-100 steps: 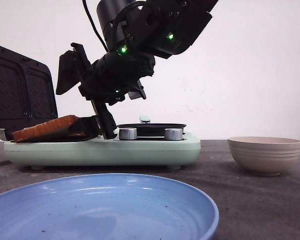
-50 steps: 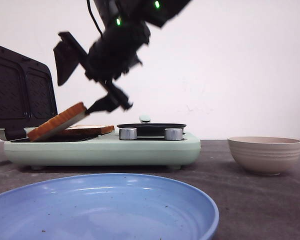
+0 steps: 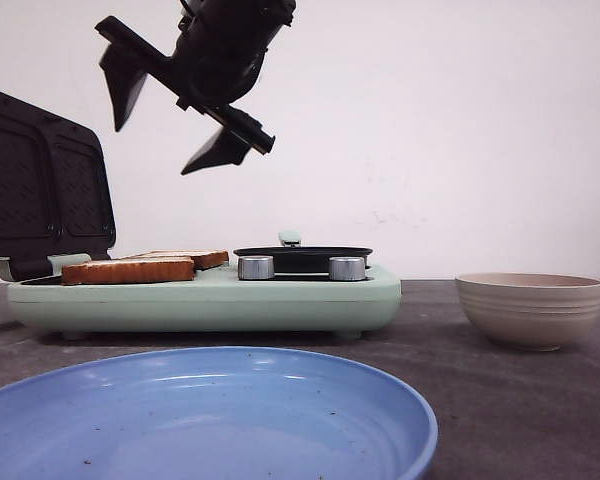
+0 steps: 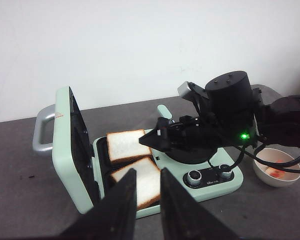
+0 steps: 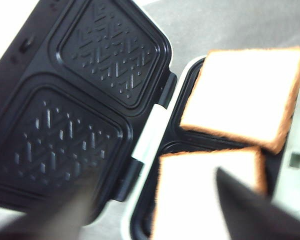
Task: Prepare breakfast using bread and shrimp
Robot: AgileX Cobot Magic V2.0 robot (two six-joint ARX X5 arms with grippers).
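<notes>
Presently both bread slices lie flat in the sandwich maker (image 3: 205, 295) at the desk's left side — near slice (image 3: 128, 270) in the front well, far slice (image 4: 128, 145) in the well behind it, side by side under the raised lid (image 3: 42, 185). Right gripper (image 3: 165, 115) hangs above them with fingers spread, holding nothing. Left gripper (image 4: 142, 207) seen only from its own wrist camera: fingers a little apart, empty, well back from the appliance. Shrimp (image 4: 276, 172) shows as small red bits in the bowl (image 3: 530, 308) toward the desk's right edge. Judgement — bread is light, soft, easily dented; best pinched gently at the firmer crust edge. Shrimp likely small and slippery, needing a narrow, careful pinch inside the bowl. Blue plate (image 3: 205, 415) sits at the near edge.
</notes>
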